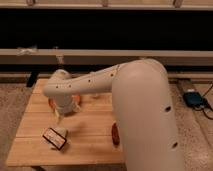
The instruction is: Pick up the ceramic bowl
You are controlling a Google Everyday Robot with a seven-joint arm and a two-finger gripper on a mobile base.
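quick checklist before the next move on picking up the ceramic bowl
1. Ceramic bowl found on the wooden table: ok, though the arm covers most of it.
2. Tool at the bowl: ok, it hangs below the wrist by the bowl's near edge.
3. Tool's hold on the bowl: cannot tell.
4. Bowl raised off the table: not ok, it appears to sit on the wood.
5. Dark packet apart from the bowl: ok, it lies nearer the front edge.
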